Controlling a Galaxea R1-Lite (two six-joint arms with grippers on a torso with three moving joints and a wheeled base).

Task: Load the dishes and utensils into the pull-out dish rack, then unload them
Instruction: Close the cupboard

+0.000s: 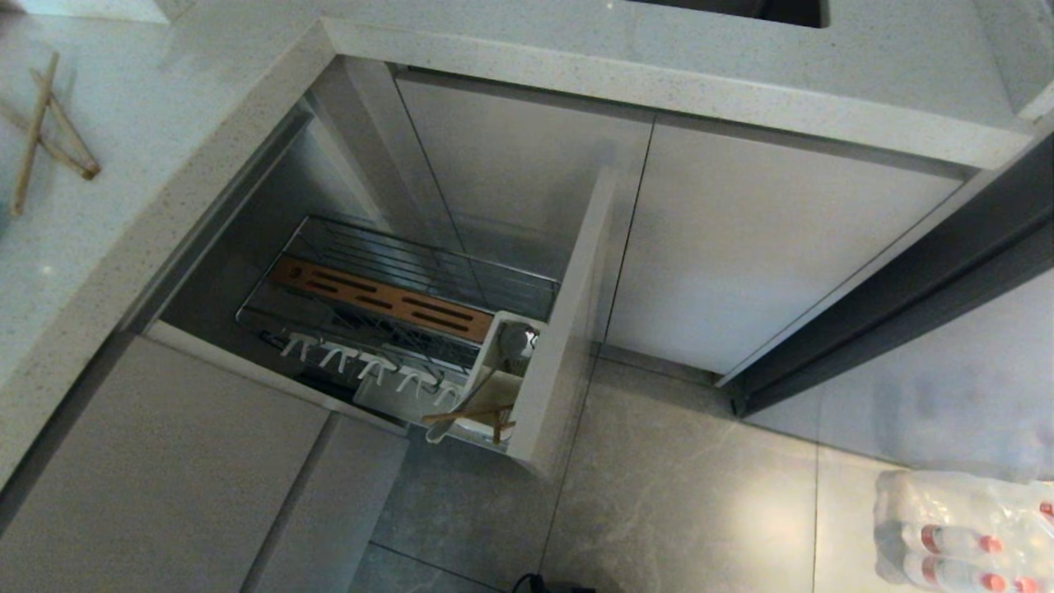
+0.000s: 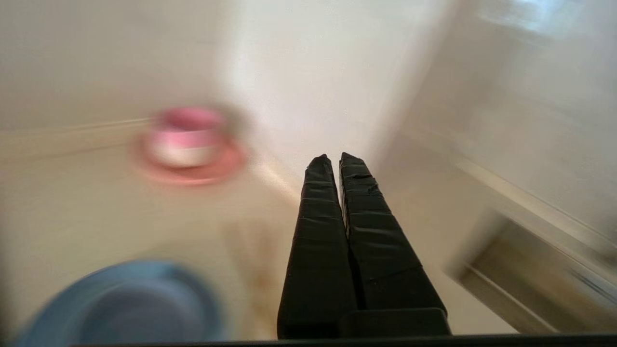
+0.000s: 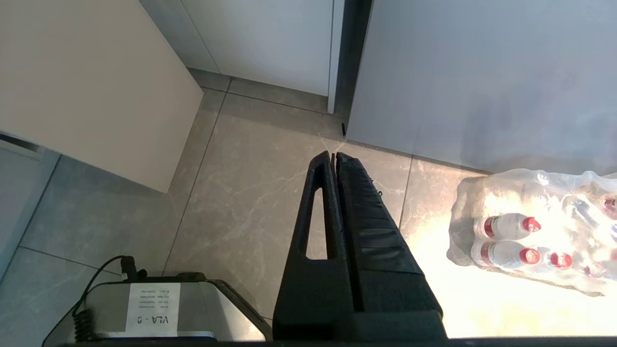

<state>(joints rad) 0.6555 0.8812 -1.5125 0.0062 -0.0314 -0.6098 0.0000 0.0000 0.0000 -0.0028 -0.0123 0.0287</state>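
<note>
The pull-out dish rack stands drawn out below the counter, its brown slotted strip on top. Its white utensil cup holds a silver spoon and some chopsticks. More chopsticks lie loose on the counter at the far left. In the left wrist view my left gripper is shut and empty, hovering over the counter beside a blurred light-blue dish. My right gripper hangs shut and empty over the floor. Neither gripper shows in the head view.
A pink-and-white bowl sits on a pink plate further along the counter. A wrapped pack of water bottles lies on the floor at the right. The robot's base is below the right gripper. The rack's beige front panel juts out over the floor.
</note>
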